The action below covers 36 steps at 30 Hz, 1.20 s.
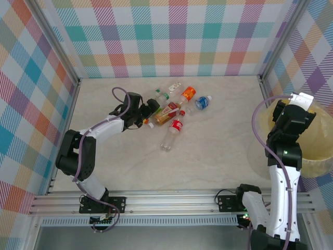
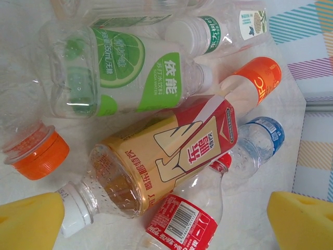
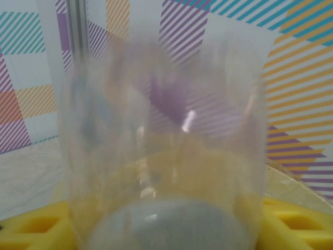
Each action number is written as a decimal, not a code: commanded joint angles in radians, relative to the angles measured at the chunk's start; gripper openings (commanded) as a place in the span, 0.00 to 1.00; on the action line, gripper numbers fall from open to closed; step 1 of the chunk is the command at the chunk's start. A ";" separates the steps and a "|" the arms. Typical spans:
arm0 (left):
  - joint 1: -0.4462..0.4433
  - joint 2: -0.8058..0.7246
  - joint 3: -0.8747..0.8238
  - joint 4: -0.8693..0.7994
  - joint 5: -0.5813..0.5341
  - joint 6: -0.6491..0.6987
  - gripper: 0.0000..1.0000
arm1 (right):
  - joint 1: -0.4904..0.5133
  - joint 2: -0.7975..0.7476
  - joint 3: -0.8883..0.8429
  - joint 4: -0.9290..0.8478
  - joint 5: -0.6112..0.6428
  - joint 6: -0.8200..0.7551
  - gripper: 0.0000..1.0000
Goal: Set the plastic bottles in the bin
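Several plastic bottles (image 1: 174,107) lie heaped and touching near the middle of the bench's (image 1: 218,151) far edge. We find the left pincer (image 1: 148,111) at the heap's left side, jaws fully apart, with the red-and-gold bottle (image 2: 171,151) just ahead of the gap between its yellow pads (image 2: 31,224). The right pincer (image 3: 166,229) hangs over the bin (image 1: 317,161) at the bench's right edge with a clear bottle (image 3: 161,156) between its pads; whether it is clamped we cannot tell. We judge the bottles light, thin-walled, slick and apt to roll or dent. Hold is best taken across the labelled mid-body, not the neck.
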 commanded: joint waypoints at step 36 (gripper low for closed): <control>-0.008 -0.118 -0.049 -0.078 -0.077 0.054 1.00 | 0.444 0.356 0.280 -0.010 -0.608 0.278 1.00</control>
